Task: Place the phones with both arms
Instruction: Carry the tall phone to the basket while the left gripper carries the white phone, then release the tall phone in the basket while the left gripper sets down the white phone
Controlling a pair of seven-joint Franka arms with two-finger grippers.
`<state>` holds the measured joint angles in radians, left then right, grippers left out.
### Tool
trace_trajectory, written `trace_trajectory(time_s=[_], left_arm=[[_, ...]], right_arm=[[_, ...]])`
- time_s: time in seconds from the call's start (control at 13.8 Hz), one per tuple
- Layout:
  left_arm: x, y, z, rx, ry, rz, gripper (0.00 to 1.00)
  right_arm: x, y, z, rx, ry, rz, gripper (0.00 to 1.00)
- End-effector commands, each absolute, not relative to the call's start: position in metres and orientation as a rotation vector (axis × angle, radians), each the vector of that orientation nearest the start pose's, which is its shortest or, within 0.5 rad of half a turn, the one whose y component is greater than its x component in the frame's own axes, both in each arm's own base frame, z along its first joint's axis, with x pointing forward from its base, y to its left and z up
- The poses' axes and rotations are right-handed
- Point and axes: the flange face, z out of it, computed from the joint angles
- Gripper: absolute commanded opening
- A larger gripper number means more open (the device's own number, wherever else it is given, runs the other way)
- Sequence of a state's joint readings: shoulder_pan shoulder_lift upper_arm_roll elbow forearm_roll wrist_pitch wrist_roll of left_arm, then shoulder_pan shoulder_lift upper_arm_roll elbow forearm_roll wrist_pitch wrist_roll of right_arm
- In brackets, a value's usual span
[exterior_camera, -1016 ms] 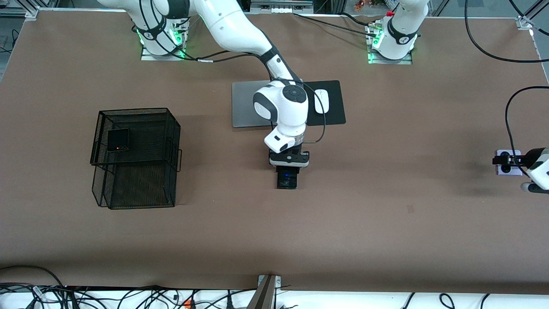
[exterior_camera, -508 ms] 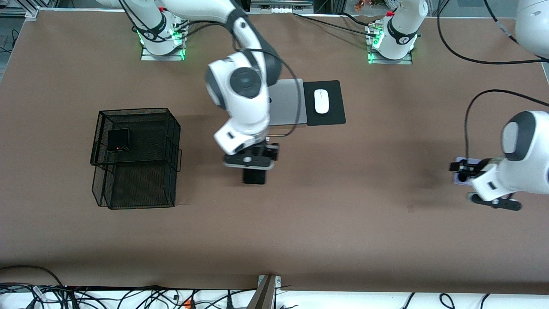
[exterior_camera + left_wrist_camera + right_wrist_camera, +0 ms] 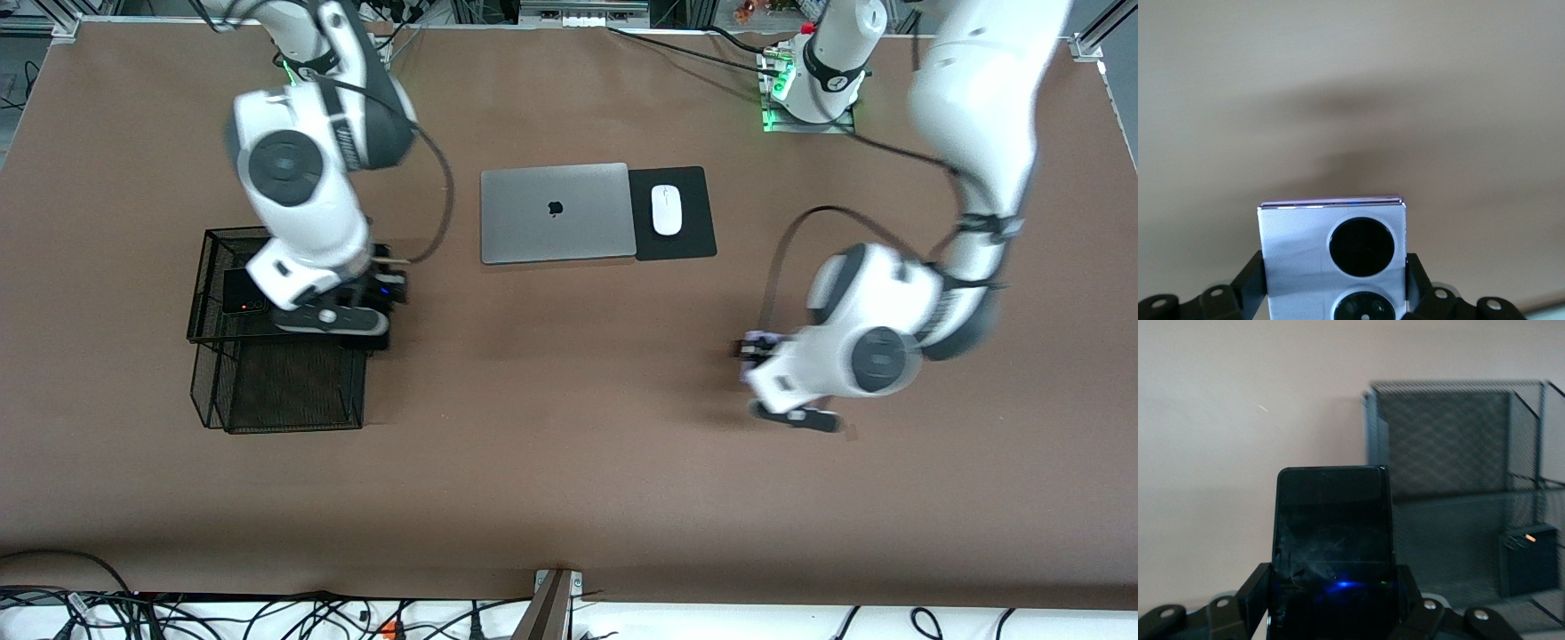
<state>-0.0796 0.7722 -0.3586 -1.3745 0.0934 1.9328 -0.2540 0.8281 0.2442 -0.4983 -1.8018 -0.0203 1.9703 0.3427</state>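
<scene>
Landmark: black wire-mesh two-tier tray [image 3: 351,238].

Right gripper [image 3: 378,322] hung over tray's edge toward the laptop, jaws clamped on long black slab phone [image 3: 1331,533], held by long edges at one end.

Small squarish black flip phone [image 3: 243,291] lay on tray's upper shelf.

Left gripper [image 3: 754,354] was well apart from tray, toward left arm's end, jaws pinched on small lilac-white flip phone with two black circles [image 3: 1333,260].

Judgement: phones rigid, light, glass slick and fragile; side-edge grip best, set down gently.
</scene>
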Motion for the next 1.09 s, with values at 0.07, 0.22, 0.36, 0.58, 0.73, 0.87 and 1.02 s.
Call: trace_trajectory(time_s=[0.07,0.22,0.36,0.58,0.73,0.87,1.02], left_arm=[[0.656,-0.343,0.221,-3.348,0.072,0.192,0.39],[0.642,-0.385,0.201,-3.4,0.038,0.082,0.43],[0.626,-0.406,0.185,-3.393,0.052,0.107,0.46],[0.62,-0.419,0.177,-3.402,0.081,0.085,0.8],[0.621,-0.421,0.183,-3.409,0.099,0.041,1.0],[0.624,-0.419,0.191,-3.414,0.096,0.024,1.0],[0.631,-0.413,0.224,-3.426,0.064,-0.018,1.0]], right_arm=[[0.524,0.149,0.41,-3.248,-0.05,0.093,0.63],[0.513,0.133,0.393,-3.247,-0.022,0.151,0.63],[0.503,0.129,0.367,-3.246,-0.023,0.162,0.63],[0.498,0.122,0.346,-3.244,-0.022,0.13,0.63],[0.505,0.117,0.349,-3.255,-0.029,0.055,0.63],[0.51,0.115,0.35,-3.267,-0.044,0.013,0.63],[0.518,0.107,0.346,-3.277,-0.036,-0.041,0.63]])
